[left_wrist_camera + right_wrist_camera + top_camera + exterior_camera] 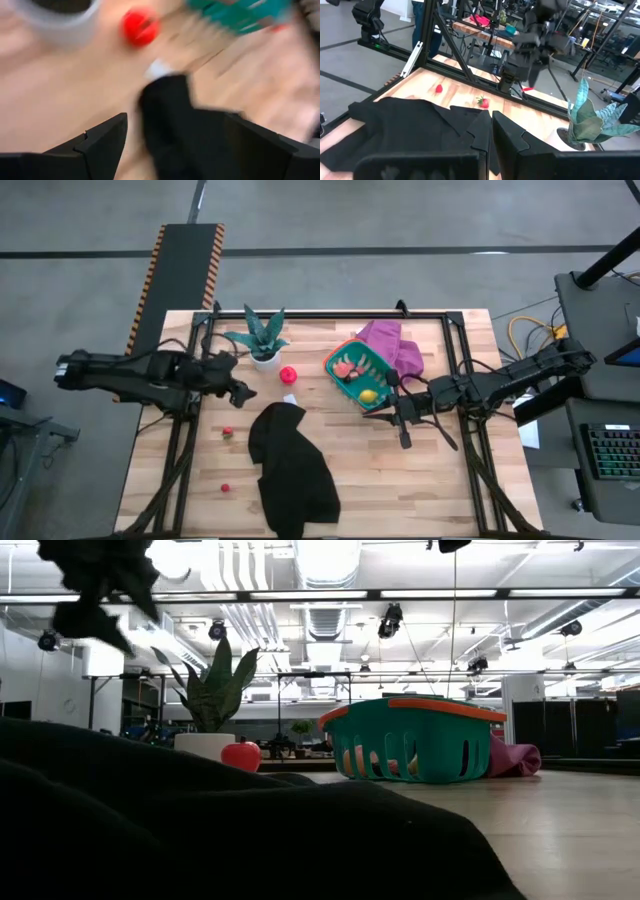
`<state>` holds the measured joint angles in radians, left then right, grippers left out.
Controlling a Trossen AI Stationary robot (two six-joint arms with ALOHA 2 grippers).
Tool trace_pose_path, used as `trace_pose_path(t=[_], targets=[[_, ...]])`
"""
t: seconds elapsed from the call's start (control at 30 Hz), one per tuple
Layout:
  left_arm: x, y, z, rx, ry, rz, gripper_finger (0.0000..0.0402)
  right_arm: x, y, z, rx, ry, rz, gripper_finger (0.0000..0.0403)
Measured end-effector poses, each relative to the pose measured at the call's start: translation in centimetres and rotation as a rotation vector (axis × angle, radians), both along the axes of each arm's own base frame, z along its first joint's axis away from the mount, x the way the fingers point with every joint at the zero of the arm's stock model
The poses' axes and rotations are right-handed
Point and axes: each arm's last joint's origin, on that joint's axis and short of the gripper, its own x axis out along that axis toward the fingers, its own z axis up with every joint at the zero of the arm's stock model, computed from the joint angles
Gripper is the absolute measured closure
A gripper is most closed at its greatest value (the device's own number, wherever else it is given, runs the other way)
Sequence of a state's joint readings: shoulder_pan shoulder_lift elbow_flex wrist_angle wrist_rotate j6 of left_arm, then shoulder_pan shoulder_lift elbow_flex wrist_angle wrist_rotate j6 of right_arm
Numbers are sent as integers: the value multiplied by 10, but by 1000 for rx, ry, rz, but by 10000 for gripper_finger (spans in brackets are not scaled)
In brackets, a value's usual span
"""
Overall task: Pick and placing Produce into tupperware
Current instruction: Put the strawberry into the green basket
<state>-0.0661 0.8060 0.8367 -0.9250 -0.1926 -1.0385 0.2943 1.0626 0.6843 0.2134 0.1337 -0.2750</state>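
We see the left gripper (246, 392) hanging with jaws wide and empty near the plant (262, 335) and a red fruit (288, 375). The right gripper (385, 413), jaws shut on nothing, sits just beside the teal tupperware (332, 359), which holds some produce (369, 395) on the surface (440, 480).
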Motion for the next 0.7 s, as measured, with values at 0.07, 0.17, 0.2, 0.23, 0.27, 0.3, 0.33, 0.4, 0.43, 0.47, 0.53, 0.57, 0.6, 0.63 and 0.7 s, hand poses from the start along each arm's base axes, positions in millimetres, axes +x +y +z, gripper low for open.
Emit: trace_pose_path(t=[0.07,0.17,0.2,0.23,0.27,0.3,0.33,0.4,0.43,0.47,0.53,0.57,0.6,0.63,0.7], targets=[[1,-2,-3,-46,89,44,89,0,0,-1,-17,1,3,392],[3,-7,-8,-151,202,96,89,0,0,-1,-49,-5,8,392],[4,-9,-11,-206,247,114,89,0,0,-1,-61,-7,10,392],[5,-12,-14,-257,293,125,89,0,0,-1,-73,-9,12,392],[8,-15,-18,-297,334,130,89,0,0,-1,-88,-12,15,392],[10,-18,-21,-318,366,136,89,0,0,-1,-101,-14,16,392],[12,-21,-25,-325,401,147,89,0,0,-1,-108,-16,18,392],[18,-25,-31,-327,457,177,89,0,0,-1,-107,-15,17,392],[21,-28,-35,-327,477,188,89,0,0,-1,-93,-13,15,392],[24,-30,-38,-324,503,196,89,0,0,-1,-74,-10,12,392],[28,-35,-44,-320,553,225,89,0,0,-1,-47,-1,7,392],[31,-38,-47,-322,570,240,89,0,0,-2,-39,7,5,392],[33,-40,-50,-322,588,251,89,0,0,-3,-33,16,3,392],[35,-43,-53,-327,609,258,89,-1,0,-3,-30,26,1,392],[38,-49,-60,-347,659,271,89,-1,-1,-6,-31,49,-20,392]])
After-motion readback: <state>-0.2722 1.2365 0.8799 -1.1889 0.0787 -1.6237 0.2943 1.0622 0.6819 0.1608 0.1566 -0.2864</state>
